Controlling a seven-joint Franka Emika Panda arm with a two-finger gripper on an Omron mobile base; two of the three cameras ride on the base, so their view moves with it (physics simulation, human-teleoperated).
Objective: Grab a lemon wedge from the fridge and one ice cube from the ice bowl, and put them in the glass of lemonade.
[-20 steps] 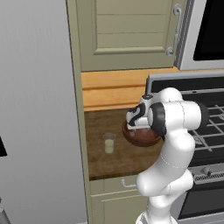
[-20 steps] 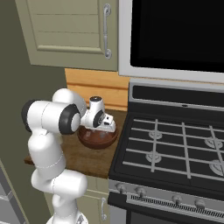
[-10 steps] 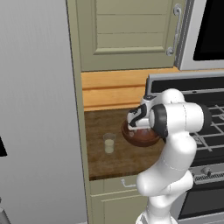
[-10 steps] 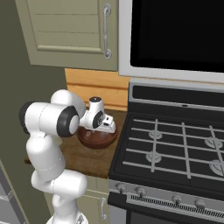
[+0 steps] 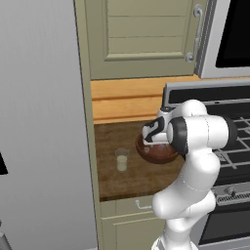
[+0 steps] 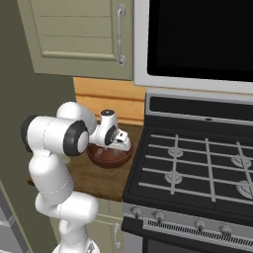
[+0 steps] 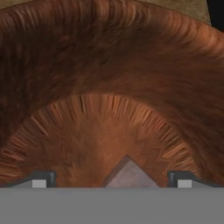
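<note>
Deep inside the ice bowl (image 7: 109, 65), the gripper (image 7: 112, 179) points almost straight down at the floor of it, its two fingertips (image 7: 40, 178) standing as wide apart as they go and holding nothing. Between them, a little nearer the hand than the middle of the bowl's floor, a pale greyish corner pokes up: that is most likely the ice cube (image 7: 127, 174), though only its top edge shows. So the cube lies ahead of the hand and right of centre between the tips, with little room on the right side; it has no marked long axis that I can make out, one corner facing forward. My reading is that the coming move turns on going a touch lower and then closing squarely across that corner. From the left base view the hand (image 5: 155, 133) hangs over the reddish bowl (image 5: 156, 155) on the wooden counter (image 5: 112, 178), and the glass (image 5: 121, 160) of lemonade stands just to the bowl's left, near it but apart, between bowl and fridge (image 5: 44, 122).
</note>
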